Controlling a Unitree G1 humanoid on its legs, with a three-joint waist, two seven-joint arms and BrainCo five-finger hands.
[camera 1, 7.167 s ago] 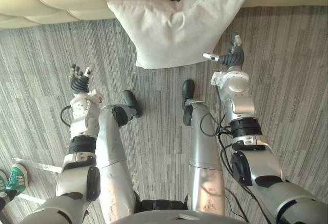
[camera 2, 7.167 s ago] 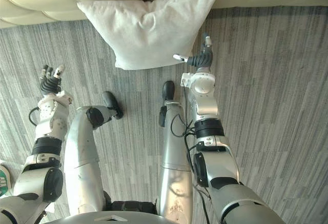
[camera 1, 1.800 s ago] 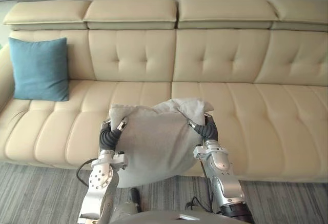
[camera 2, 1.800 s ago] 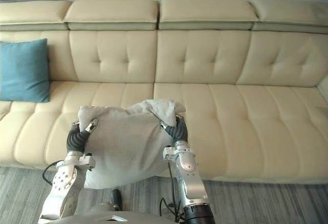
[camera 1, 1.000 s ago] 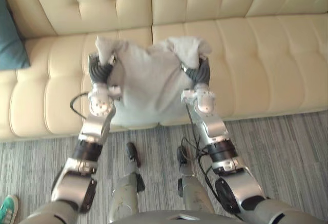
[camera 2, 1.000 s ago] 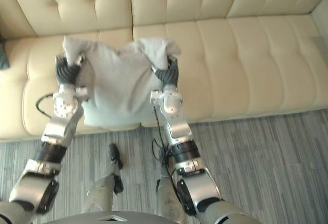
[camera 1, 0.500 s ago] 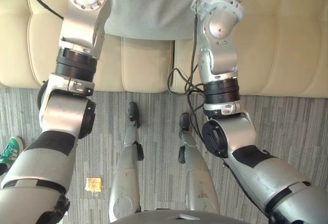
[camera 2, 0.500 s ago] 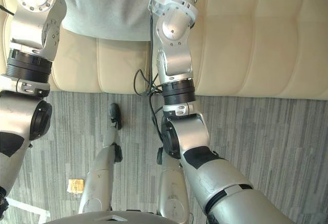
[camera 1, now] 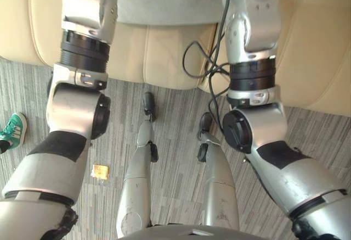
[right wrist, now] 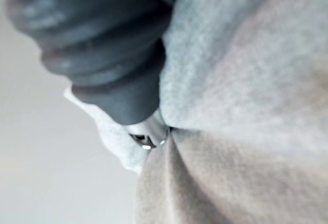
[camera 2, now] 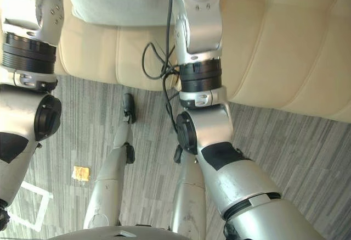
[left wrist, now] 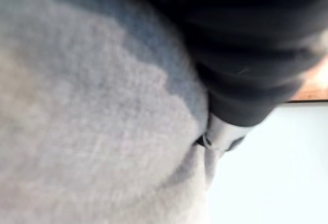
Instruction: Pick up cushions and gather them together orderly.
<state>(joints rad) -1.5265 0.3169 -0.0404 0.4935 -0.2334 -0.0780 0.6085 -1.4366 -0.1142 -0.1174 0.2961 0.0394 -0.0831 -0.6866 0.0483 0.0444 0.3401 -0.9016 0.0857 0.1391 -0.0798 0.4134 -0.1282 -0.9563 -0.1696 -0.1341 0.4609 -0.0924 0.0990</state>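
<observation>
A grey cushion [camera 1: 164, 4] hangs over the cream sofa's seat [camera 1: 164, 48], its lower edge showing between my two raised arms. In the left wrist view my left hand [left wrist: 246, 55] is curled into the cushion's grey cloth [left wrist: 92, 131], with one finger [left wrist: 223, 134] dug into a fold. In the right wrist view my right hand [right wrist: 113, 55] pinches a bunched corner of the same cushion [right wrist: 246, 80]. Both hands sit above the top edge of the eye views.
The cream sofa [camera 1: 318, 42] runs across the upper part of the eye views, with grey striped carpet [camera 1: 175, 113] in front of it. A person's green shoe [camera 1: 13, 130] is at the left edge. A small yellow scrap [camera 1: 100, 171] and white tape [camera 2: 27, 207] lie on the carpet.
The cushion, on the floor against the sofa seven seconds ago, is now held up by both hands. Over the last second the arms rose slightly further and the camera tipped down.
</observation>
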